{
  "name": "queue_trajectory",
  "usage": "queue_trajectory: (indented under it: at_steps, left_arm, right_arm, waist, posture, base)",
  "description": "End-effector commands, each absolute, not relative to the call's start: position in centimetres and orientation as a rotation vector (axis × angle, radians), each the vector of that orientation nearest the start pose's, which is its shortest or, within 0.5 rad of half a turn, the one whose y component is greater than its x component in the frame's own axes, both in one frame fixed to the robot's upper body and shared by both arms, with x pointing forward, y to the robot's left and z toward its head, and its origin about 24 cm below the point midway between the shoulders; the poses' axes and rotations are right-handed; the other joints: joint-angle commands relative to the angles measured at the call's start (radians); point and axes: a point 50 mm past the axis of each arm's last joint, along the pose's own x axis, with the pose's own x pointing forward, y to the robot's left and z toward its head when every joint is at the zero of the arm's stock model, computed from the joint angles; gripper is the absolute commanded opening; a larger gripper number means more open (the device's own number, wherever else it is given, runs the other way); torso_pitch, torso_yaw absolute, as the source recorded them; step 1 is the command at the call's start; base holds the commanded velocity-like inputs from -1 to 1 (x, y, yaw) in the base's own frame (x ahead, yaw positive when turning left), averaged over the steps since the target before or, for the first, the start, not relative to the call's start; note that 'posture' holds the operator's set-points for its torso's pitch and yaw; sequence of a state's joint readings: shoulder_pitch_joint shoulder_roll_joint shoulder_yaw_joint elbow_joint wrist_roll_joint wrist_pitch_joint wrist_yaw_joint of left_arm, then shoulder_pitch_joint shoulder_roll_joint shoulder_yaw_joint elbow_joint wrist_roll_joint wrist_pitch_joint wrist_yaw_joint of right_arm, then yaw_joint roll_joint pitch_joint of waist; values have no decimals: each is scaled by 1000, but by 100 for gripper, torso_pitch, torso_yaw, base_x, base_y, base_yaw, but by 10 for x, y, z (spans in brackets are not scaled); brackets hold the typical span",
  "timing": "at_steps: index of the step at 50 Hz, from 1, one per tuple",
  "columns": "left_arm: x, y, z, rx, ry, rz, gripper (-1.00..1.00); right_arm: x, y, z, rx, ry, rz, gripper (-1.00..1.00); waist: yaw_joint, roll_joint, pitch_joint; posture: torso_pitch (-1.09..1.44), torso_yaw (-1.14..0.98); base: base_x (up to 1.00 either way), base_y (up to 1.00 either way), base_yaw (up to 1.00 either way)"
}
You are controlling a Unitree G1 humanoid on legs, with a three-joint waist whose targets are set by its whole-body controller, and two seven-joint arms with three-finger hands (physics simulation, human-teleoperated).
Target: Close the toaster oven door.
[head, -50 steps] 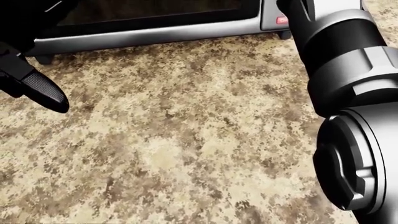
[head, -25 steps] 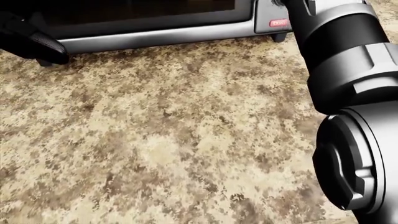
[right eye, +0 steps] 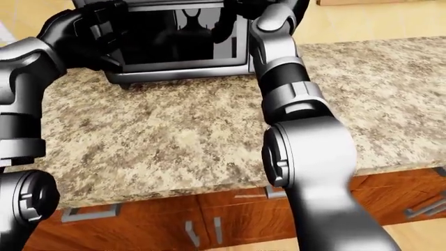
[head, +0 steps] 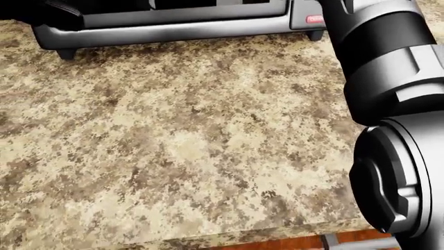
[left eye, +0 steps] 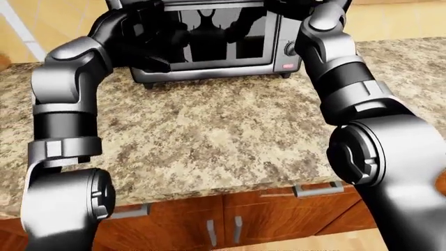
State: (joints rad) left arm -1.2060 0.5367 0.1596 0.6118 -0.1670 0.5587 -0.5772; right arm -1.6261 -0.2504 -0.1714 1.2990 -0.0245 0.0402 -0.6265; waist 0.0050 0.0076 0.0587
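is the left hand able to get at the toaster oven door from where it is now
Probably yes. In the left-eye view the left hand is already up against the left side of the toaster oven, at its glass door, with nothing on the granite counter between them. Whether the fingers actually touch is unclear.

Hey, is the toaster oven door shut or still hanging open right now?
Shut, or very nearly: the toaster oven door stands upright, its dark glass flush with the silver frame, reflecting the arms. Both hands are up against it.

Red toaster oven [left eye: 209,39] label, seemingly unreadable
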Motion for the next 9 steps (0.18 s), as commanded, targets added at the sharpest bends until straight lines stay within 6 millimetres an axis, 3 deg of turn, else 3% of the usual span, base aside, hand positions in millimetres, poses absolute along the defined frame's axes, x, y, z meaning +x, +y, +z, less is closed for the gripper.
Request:
queue_trajectory:
  at_steps: [1,9]
  left_arm:
    - [385,228,329,151,-191,-257,100]
    - [386,230,332,152,-196,-250,100]
  right_arm:
    - [411,-149,364,-13,-419,-572,100]
    - [410,-149,365,-12,-420,-571,100]
  waist:
    - [2,1,-28]
    - [-5,1,-29]
  posture:
    - [0,0]
    - [0,0]
  base:
    - [0,0,0]
    - [0,0,0]
